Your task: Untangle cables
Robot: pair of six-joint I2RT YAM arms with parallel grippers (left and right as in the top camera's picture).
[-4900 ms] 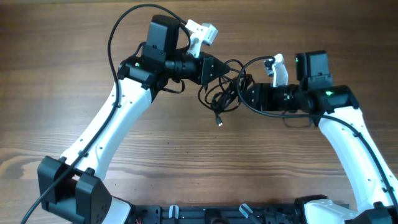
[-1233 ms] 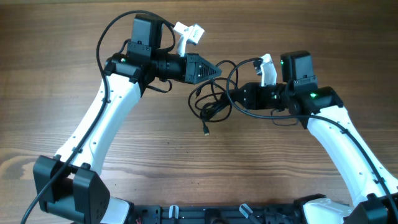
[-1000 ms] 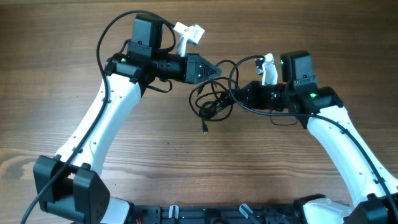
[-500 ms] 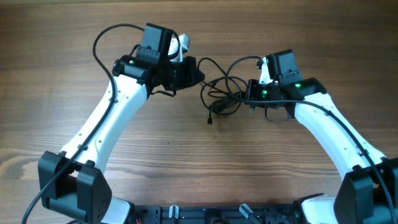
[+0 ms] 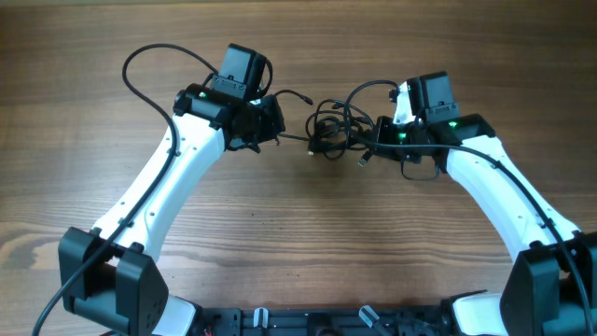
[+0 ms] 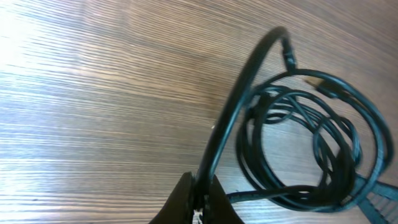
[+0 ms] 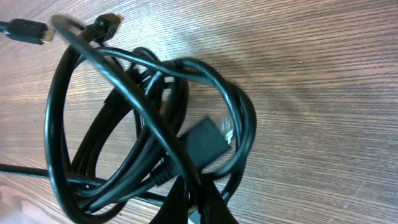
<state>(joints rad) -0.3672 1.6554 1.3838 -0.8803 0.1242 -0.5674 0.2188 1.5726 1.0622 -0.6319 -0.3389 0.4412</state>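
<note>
Cables hang as one black tangle above the table in the overhead view, toward the far side and between the two arms. The left gripper meets the tangle from its left. The right gripper meets it from its right. One cable runs from the tangle's lower left edge to the left gripper. A plug on a loose end hangs just beside the right gripper, on its near side.

In the left wrist view the fingers are closed together, pinching a single cable at their tips. That cable arcs up and to the right from the tips and then bends down to a loose plug, short of the tangled cables, which are coiled in overlapping loops above the wood at the right. A plug shows at the top of the coil.

In the right wrist view the fingers are likewise pressed shut, and several strands of the cables run down into their tips. The loops spread up and to the left from there. A flat connector sits among them just above the tips. Two plug ends stick out at the top left: one hangs above the wood, and the other is near it.
</note>
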